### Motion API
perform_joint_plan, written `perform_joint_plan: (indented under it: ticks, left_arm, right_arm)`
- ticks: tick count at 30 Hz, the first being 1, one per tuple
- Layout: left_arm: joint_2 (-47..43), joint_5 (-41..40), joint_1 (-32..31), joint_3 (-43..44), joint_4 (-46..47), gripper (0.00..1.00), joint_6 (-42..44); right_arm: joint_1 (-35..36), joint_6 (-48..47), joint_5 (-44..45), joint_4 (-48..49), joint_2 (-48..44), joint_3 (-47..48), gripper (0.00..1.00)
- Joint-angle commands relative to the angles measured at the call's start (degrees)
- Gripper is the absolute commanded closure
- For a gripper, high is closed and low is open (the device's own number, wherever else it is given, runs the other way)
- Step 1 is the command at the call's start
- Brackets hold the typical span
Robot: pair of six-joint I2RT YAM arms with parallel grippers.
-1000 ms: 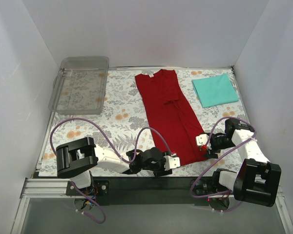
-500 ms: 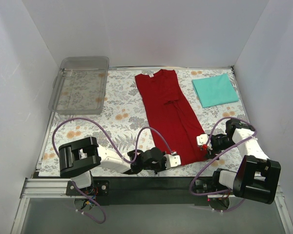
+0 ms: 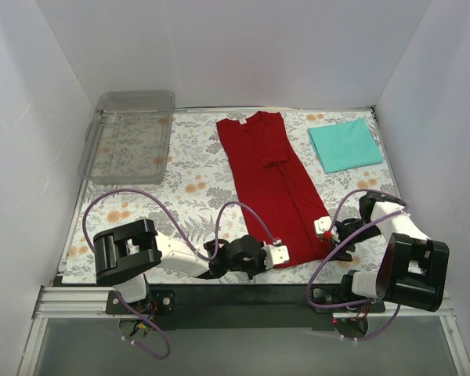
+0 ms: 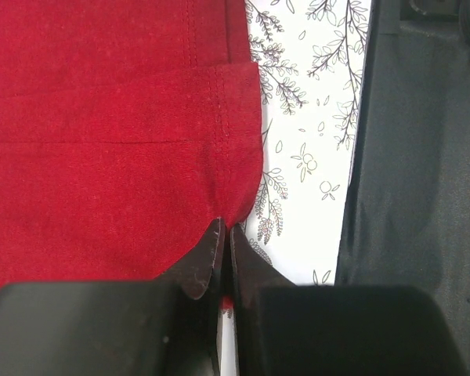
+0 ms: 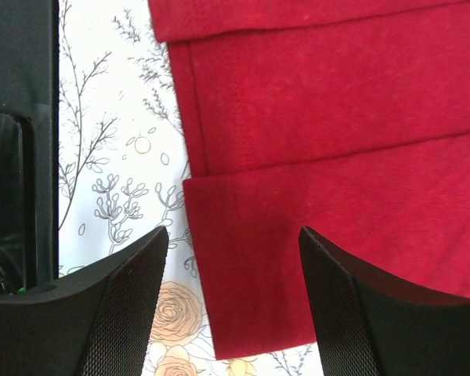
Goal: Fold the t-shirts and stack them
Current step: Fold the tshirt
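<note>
Red shirt point(image 3: 270, 184) folded long and narrow, sleeves tucked in, one hem corner pinched in the clenched left pincer point(image 4: 223, 249), other corner lying inside the released right pincer point(image 5: 229, 251)

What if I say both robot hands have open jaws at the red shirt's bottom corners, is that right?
Only the right gripper has open jaws. The left wrist view shows the left gripper with jaws shut, pinching the red shirt at its corner.

Open mat point(image 3: 194, 178) between tray point(image 3: 89, 147) and shirt point(image 3: 266, 174)
</note>
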Motion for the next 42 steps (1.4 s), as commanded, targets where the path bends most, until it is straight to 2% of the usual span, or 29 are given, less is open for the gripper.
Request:
perform_joint_plan:
  ticks: [1, 12, 15, 16, 23, 26, 34, 42]
  left_arm:
    - [-2.2, 1.5, 0.8, -1.2, -0.1, 1.0, -1.7]
    - [-3.1, 3.9, 1.9, -2.3, 1.8, 1.0, -4.6]
    - [-2.9, 4.4, 1.9, -2.3, 2.4, 1.0, -5.4]
    - [-3.0, 4.6, 1.9, -2.3, 2.8, 1.0, -5.6]
    - [-2.8, 6.0, 2.0, -1.8, 3.7, 1.0, -6.8]
    - [-3.1, 6.5, 2.1, -1.4, 3.5, 1.0, -7.0]
    - [-9.7, 11.7, 6.0, -1.8, 1.7, 1.0, -7.4]
    - [-12.7, 20.0, 12.8, -0.2, 0.1, 1.0, -7.7]
  right_arm:
    - [0.1, -12.6, 1.8, -1.1, 0.6, -0.9, 0.38]
    - [1.8, -9.7, 5.7, 9.1, 1.7, -5.6, 0.43]
    - [2.3, -8.7, 6.7, 11.6, 1.4, -6.8, 0.49]
    - [2.3, -8.7, 6.9, 12.9, 1.3, -7.4, 0.56]
    - [2.3, -7.1, 5.7, 15.4, -0.6, -8.6, 0.85]
    - [2.3, -5.1, 4.4, 14.9, -2.2, -7.3, 0.9]
    - [2.3, -1.4, -1.1, 5.8, -4.9, 1.9, 0.94]
    - [2.3, 3.3, -8.8, -0.9, -0.5, 11.3, 0.96]
